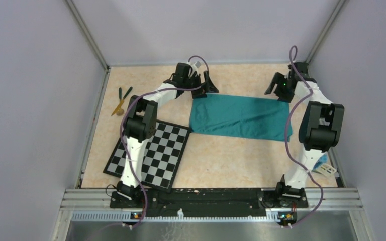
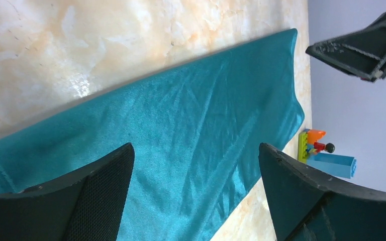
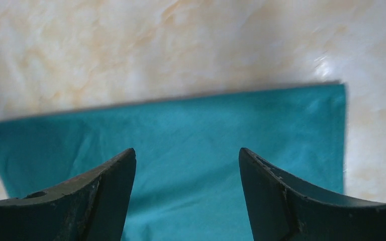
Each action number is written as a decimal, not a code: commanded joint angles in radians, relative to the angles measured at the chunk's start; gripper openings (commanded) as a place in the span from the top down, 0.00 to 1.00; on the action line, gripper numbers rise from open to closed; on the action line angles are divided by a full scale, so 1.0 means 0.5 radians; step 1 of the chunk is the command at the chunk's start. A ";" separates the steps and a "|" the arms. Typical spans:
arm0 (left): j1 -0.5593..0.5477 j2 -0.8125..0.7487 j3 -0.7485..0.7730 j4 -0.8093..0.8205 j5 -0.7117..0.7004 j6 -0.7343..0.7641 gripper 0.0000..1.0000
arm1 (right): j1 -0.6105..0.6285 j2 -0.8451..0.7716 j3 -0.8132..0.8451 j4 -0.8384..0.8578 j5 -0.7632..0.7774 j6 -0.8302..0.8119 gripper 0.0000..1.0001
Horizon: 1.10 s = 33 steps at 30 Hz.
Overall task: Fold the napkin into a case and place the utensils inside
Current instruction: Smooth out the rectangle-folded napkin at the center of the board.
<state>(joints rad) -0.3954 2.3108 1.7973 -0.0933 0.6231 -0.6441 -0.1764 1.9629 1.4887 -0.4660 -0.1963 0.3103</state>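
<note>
The teal napkin [image 1: 238, 116] lies flat as a long folded strip across the far middle of the table. My left gripper [image 1: 203, 86] hovers over its far left corner, and my right gripper [image 1: 280, 88] over its far right corner. In the left wrist view the napkin [image 2: 181, 125] spreads beneath my open left gripper [image 2: 196, 150], with nothing between the fingers. The right wrist view shows the napkin [image 3: 191, 130] under my open right gripper [image 3: 187, 153], equally empty. The utensils [image 1: 121, 99], slim green and tan sticks, lie at the far left, away from both grippers.
A black-and-white checkerboard mat [image 1: 151, 153] lies at the near left, partly under the left arm. Toy blocks [image 1: 324, 163] sit at the near right by the wall, also seen as toy blocks [image 2: 321, 150] past the napkin's end. Walls enclose three sides.
</note>
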 commanded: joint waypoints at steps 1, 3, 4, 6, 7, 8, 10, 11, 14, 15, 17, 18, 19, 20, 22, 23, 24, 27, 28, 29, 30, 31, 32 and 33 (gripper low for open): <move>-0.029 -0.116 -0.076 -0.002 0.077 -0.012 0.04 | 0.018 -0.293 -0.226 -0.068 -0.092 0.109 0.26; -0.037 -0.073 -0.104 0.028 0.096 -0.023 0.03 | -0.032 -0.372 -0.421 0.020 -0.199 0.178 0.26; -0.040 -0.047 -0.106 0.024 0.090 -0.026 0.03 | -0.066 -0.404 -0.501 0.047 -0.230 0.210 0.26; -0.041 -0.015 -0.117 0.014 0.062 -0.025 0.01 | -0.128 -0.458 -0.651 0.106 -0.285 0.252 0.26; -0.046 -0.008 -0.134 0.006 0.025 -0.027 0.01 | -0.159 -0.475 -0.708 0.112 -0.270 0.260 0.26; -0.052 -0.009 -0.161 0.002 -0.009 -0.026 0.01 | -0.187 -0.484 -0.751 0.110 -0.234 0.258 0.26; -0.068 -0.009 -0.214 0.003 -0.037 -0.039 0.01 | -0.247 -0.496 -0.818 0.091 -0.115 0.237 0.26; -0.078 -0.012 -0.239 -0.004 -0.060 -0.044 0.01 | -0.273 -0.494 -0.836 0.078 -0.057 0.223 0.26; -0.109 -0.047 -0.357 -0.087 -0.176 -0.119 0.01 | -0.344 -0.454 -0.835 0.012 0.107 0.168 0.26; -0.118 -0.072 -0.416 -0.080 -0.197 -0.162 0.01 | -0.353 -0.442 -0.820 -0.005 0.169 0.149 0.26; -0.152 -0.141 -0.553 -0.003 -0.239 -0.231 0.01 | -0.355 -0.431 -0.760 -0.047 0.282 0.114 0.26; -0.173 -0.175 -0.602 0.018 -0.266 -0.241 0.01 | -0.350 -0.443 -0.722 -0.064 0.309 0.096 0.27; -0.196 -0.201 -0.622 0.017 -0.288 -0.241 0.01 | -0.349 -0.465 -0.696 -0.081 0.308 0.088 0.27; -0.206 -0.217 -0.623 0.010 -0.297 -0.233 0.01 | -0.339 -0.499 -0.668 -0.102 0.309 0.083 0.27; -0.209 -0.233 -0.586 -0.041 -0.302 -0.217 0.01 | -0.275 -0.562 -0.606 -0.182 0.353 0.064 0.27; -0.209 -0.235 -0.553 -0.052 -0.298 -0.212 0.01 | -0.230 -0.607 -0.577 -0.253 0.382 0.052 0.27; -0.207 -0.240 -0.527 -0.056 -0.292 -0.203 0.01 | -0.190 -0.644 -0.570 -0.292 0.446 0.049 0.27; -0.207 -0.230 -0.469 -0.090 -0.299 -0.184 0.01 | -0.197 -0.730 -0.640 -0.291 0.520 0.068 0.25; -0.205 -0.223 -0.462 -0.093 -0.308 -0.175 0.01 | -0.248 -0.734 -0.672 -0.275 0.495 0.072 0.25; -0.203 -0.218 -0.459 -0.098 -0.312 -0.169 0.01 | -0.297 -0.725 -0.691 -0.275 0.458 0.077 0.25; -0.203 -0.212 -0.462 -0.106 -0.320 -0.166 0.01 | -0.332 -0.710 -0.699 -0.277 0.440 0.070 0.25; -0.203 -0.206 -0.469 -0.103 -0.321 -0.163 0.01 | -0.341 -0.697 -0.695 -0.279 0.464 0.054 0.25; -0.202 -0.200 -0.473 -0.095 -0.317 -0.165 0.01 | -0.341 -0.677 -0.688 -0.288 0.498 0.043 0.25; -0.203 -0.190 -0.482 -0.087 -0.305 -0.169 0.01 | -0.345 -0.654 -0.679 -0.301 0.526 0.035 0.25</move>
<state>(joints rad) -0.5018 2.2013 1.5532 -0.0750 0.5076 -0.7555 -0.3149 1.6245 1.1461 -0.5888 0.0059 0.3534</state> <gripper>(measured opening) 0.987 0.747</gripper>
